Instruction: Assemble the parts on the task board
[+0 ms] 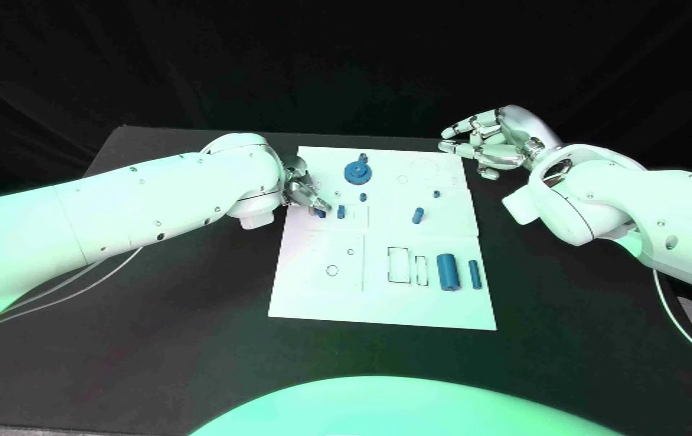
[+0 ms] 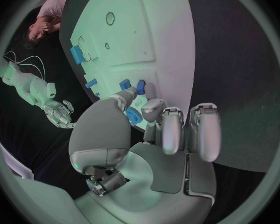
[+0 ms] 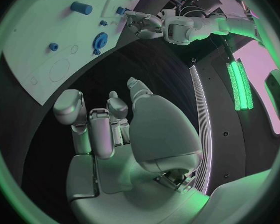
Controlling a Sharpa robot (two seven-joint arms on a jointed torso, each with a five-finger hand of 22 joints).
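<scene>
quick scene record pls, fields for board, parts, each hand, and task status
board: white task board in the middle of the black table
parts: blue gear standing near the far edge; blue cylinder beside the empty slots nearer the robot; several smaller blue pieces lie between them
left hand: left hand at the board's left edge, fingertips by a small blue piece; whether it holds the piece cannot be told
right hand: right hand off the board's far right corner, fingers curled in, holding nothing
status: assembly unfinished, some outlined slots still vacant
</scene>
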